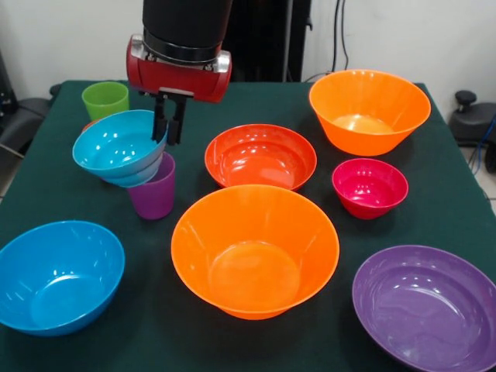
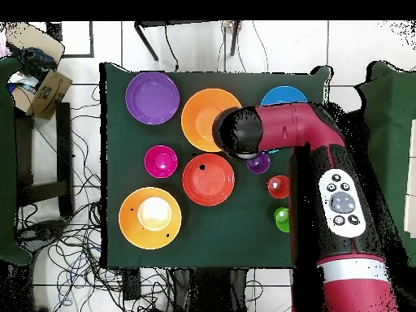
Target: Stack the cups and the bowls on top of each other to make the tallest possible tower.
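My gripper (image 1: 168, 138) comes down from above, and its jaws pinch the right rim of the small teal-blue bowl (image 1: 116, 147). The bowl hangs tilted in the air, leaning left. The green cup (image 1: 105, 99) stands behind it, and a sliver of the orange cup (image 1: 88, 124) shows behind the bowl. In the overhead view my arm (image 2: 244, 130) hides the teal bowl; the purple cup (image 2: 258, 163), orange cup (image 2: 278, 187) and green cup (image 2: 282, 219) show beside it.
Loose bowls ring the table: large blue (image 1: 58, 275), large orange at centre front (image 1: 254, 248), large purple (image 1: 426, 306), small magenta (image 1: 370, 186), shallow red-orange (image 1: 260, 155), second large orange (image 1: 369, 108) at the far right.
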`<state>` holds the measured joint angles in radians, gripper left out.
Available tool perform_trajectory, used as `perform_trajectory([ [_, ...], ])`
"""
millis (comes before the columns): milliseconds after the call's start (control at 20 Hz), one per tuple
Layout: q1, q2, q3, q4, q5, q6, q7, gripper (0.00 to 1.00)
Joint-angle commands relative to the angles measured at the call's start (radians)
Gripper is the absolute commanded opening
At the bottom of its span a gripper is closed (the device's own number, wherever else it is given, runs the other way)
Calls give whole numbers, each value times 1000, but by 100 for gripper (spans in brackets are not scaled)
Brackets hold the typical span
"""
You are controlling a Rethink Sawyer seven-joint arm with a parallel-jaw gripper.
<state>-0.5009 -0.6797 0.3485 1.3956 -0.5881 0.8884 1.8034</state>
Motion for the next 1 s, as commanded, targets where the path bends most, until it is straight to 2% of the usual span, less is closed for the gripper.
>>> perform_trajectory([
  [50, -10, -3, 65, 90, -55, 73, -316, 0],
  [650, -30, -7, 81, 146, -60, 34, -290, 0],
  [1000, -40, -20, 79, 224, -83, -27, -249, 0],
])
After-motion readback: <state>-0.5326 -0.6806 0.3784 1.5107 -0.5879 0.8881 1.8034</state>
